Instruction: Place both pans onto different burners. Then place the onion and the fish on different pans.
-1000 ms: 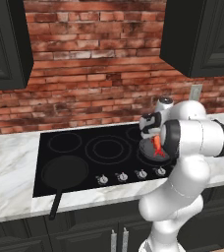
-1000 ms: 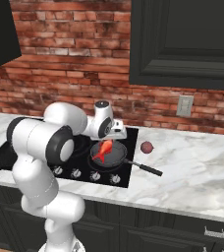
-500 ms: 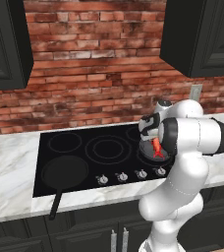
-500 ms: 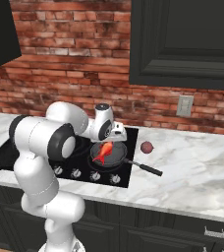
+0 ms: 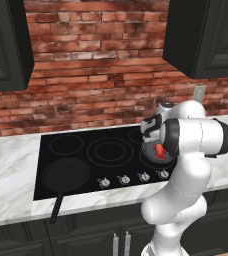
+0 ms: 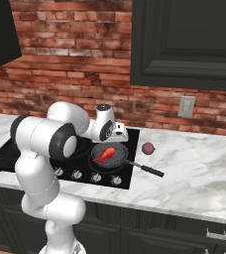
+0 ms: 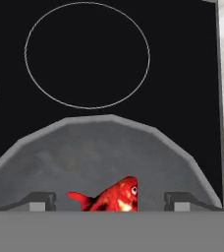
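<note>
The smaller greyish pan [image 6: 116, 159] sits on the front right burner, its handle [image 6: 147, 170] pointing right over the counter. The orange-red fish [image 6: 105, 154] lies inside it, also seen as the fish [image 7: 111, 196] in the hand view. My gripper [image 7: 111, 202] hovers open just over the fish, with its fingertips [image 7: 42, 201] well clear on both sides. The larger matte pan [image 5: 66, 174] rests on the front left burner. The dark red onion [image 6: 148, 148] lies on the marble right of the cooktop.
The back right burner ring [image 7: 87, 54] lies bare beyond the small pan. A row of silver knobs [image 5: 123, 179] lines the cooktop's front edge. Marble counter [image 6: 199, 168] stretches right of the onion. A wall outlet [image 6: 186, 106] sits on the brick wall.
The arm has shifted only slightly above the small pan. The fish has been let go and now lies in the pan, and the onion and large pan have not moved.
</note>
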You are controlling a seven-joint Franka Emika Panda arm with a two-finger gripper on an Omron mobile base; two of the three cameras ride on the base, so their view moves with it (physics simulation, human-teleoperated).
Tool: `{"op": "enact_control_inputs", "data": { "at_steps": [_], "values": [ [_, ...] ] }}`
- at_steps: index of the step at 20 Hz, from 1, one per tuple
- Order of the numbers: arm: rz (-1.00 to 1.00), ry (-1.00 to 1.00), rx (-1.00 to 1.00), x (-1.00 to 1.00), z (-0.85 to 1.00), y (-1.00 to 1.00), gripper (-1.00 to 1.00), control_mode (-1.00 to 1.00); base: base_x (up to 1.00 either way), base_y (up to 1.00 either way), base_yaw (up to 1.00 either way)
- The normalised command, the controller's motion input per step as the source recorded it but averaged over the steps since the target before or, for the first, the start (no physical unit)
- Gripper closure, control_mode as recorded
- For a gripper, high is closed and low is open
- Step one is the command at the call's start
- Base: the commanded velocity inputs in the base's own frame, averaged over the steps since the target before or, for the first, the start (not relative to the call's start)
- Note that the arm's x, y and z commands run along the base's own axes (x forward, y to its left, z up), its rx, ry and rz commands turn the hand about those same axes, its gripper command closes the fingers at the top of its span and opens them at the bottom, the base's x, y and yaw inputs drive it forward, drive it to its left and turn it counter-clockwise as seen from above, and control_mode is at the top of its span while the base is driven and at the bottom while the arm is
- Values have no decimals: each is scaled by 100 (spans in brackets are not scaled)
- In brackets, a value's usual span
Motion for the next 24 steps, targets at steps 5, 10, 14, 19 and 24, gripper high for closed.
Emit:
{"op": "enact_control_inputs", "data": {
  "at_steps": [5, 10, 14, 19, 24],
  "values": [
    [0, 0, 0, 10, 0, -2, -100, -100, 0, 0, 0],
    [0, -1, 0, 0, 9, -1, -100, -100, 0, 0, 0],
    [0, -2, 0, 2, 14, -49, -100, -100, 0, 0, 0],
    [-5, 0, 0, 14, 0, -82, -100, -100, 0, 0, 0],
    [-6, 0, 0, 28, 1, -74, -100, -100, 0, 0, 0]
  ]
}}
